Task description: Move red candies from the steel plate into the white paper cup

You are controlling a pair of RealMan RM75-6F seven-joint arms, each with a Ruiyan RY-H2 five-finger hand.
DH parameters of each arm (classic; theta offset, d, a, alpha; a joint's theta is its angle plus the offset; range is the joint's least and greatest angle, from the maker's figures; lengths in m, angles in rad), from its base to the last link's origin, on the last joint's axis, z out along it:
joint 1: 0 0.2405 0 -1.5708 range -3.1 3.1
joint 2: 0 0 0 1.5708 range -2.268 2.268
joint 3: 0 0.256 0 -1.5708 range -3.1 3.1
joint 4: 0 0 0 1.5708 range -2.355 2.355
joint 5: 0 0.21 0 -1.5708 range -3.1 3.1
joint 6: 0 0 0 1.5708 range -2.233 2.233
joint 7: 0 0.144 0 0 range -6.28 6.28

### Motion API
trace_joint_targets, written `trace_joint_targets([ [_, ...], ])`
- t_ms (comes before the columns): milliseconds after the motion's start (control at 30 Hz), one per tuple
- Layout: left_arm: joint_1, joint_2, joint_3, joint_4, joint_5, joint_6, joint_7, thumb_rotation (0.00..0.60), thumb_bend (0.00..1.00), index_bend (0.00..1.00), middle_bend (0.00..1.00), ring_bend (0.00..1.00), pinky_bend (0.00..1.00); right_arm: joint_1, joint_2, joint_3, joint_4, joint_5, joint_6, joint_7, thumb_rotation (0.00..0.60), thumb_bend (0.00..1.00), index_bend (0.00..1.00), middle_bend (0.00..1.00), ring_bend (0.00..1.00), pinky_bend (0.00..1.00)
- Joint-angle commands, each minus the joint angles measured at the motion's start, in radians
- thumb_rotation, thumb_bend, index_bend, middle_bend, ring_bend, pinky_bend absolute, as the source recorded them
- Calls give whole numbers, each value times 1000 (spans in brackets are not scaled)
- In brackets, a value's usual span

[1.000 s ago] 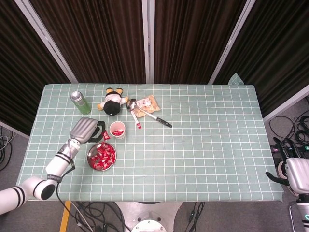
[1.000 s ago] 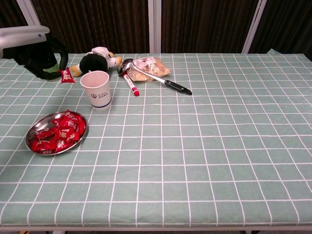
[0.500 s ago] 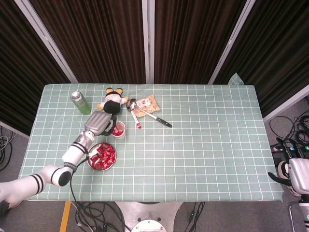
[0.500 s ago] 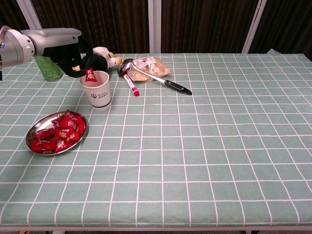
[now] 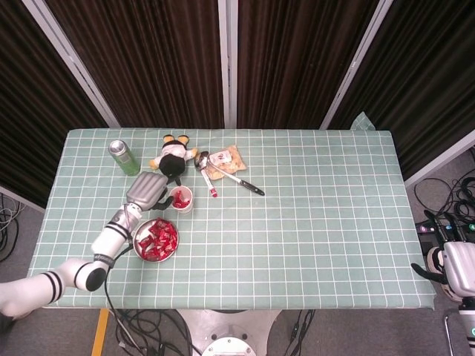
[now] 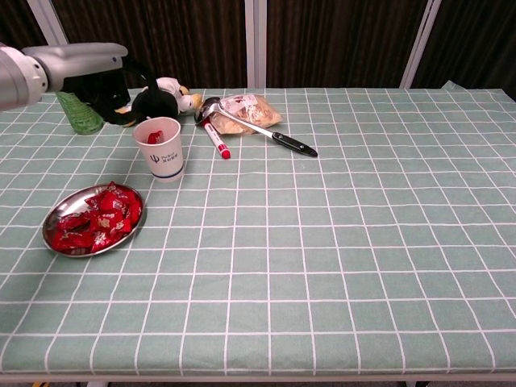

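Beside the white paper cup (image 6: 160,147): left hand (image 5: 148,190) empty, fingers released | red candies (image 6: 93,219) on steel plate (image 6: 55,218) | right hand (image 5: 453,268) off-table, fingers indiscernible

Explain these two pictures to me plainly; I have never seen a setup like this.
This is a two-armed robot at a table. One camera looks down from its head, the other looks forward from its chest. Its left hand hovers beside a white paper cup that has red candy in it; the hand is empty. Its right hand hangs off the table's edge. More red candies lie on a steel plate. Behind the cup are a plush toy, a green can, a red marker, a ladle and a snack bag.
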Motion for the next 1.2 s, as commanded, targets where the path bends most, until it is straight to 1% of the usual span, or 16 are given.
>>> trace_joint_targets([
  [33,84,60,39,-70,108,117,-72,600,394,422,980,939,1000,2,0,1,-1,-2,-2,-1,600,17,56,268,48,276],
  [100,123,82,72,-95,162,167,-94,600,366,445,978,938,1000,4,-2,-1,-1,-5,-4,-3,600,17,56,268,48,276],
  [233,176,99,131,-122,234,222,-114,600,320,489,977,938,1000,6,-5,-3,-5,-12,-5,-4,600,17,56,269,48,276],
  [333,189,97,175,-125,263,201,-117,600,293,492,976,936,1000,4,-3,-3,-9,-15,1,-9,600,16,56,269,48,276],
  [467,184,61,205,-100,262,141,-105,600,259,491,974,934,1000,0,-2,-7,-14,-19,7,-13,600,16,56,269,48,276],
  [700,164,-8,199,-44,209,54,-77,600,237,466,973,934,1000,-6,3,-7,-20,-14,14,-18,600,16,56,269,48,277],
  [967,150,-48,170,-5,171,29,-46,600,238,462,975,935,1000,-3,0,-7,-20,-11,6,-20,600,16,56,269,48,279],
  [1200,140,-61,161,14,132,-4,-11,600,251,478,976,936,1000,-3,0,-5,-18,-5,2,-20,600,16,56,269,48,280],
])
